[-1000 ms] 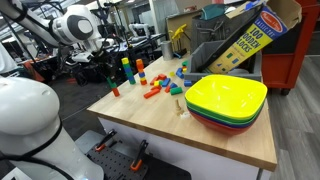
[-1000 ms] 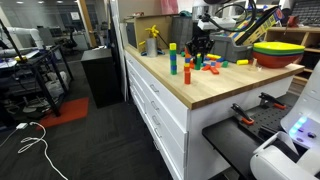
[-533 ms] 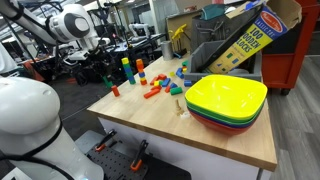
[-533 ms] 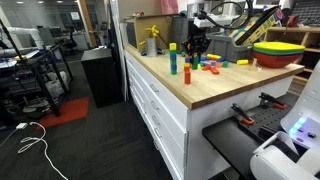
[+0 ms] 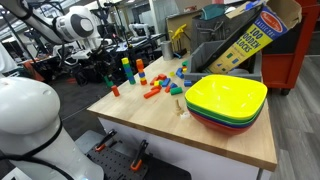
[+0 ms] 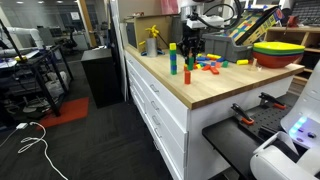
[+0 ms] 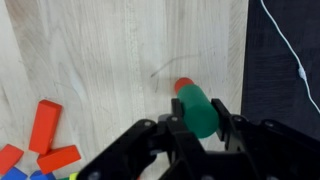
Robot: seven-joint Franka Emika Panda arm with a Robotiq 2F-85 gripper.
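Observation:
My gripper (image 7: pixel 200 122) is shut on a green cylinder (image 7: pixel 201 110) and holds it upright just over a red cylinder (image 7: pixel 184 87) that stands on the wooden table (image 7: pixel 90 50). I cannot tell if the two cylinders touch. In both exterior views the gripper (image 5: pixel 108 74) (image 6: pixel 188 52) hangs over the red cylinder (image 5: pixel 115 91) (image 6: pixel 186 75) near the table's corner. The green cylinder shows below the fingers in both exterior views.
Loose orange and red blocks (image 7: pixel 45 125) (image 5: pixel 152 90) lie nearby, with small block towers (image 5: pixel 126 68) (image 5: pixel 140 72) behind. A stack of coloured bowls (image 5: pixel 225 100) (image 6: pixel 276 50) sits at the far end, and a block box (image 5: pixel 245 35) leans behind it. The table edge (image 7: pixel 246 60) is close by.
The gripper has carried the green cylinder slightly sideways, still over the red cylinder near the table corner.

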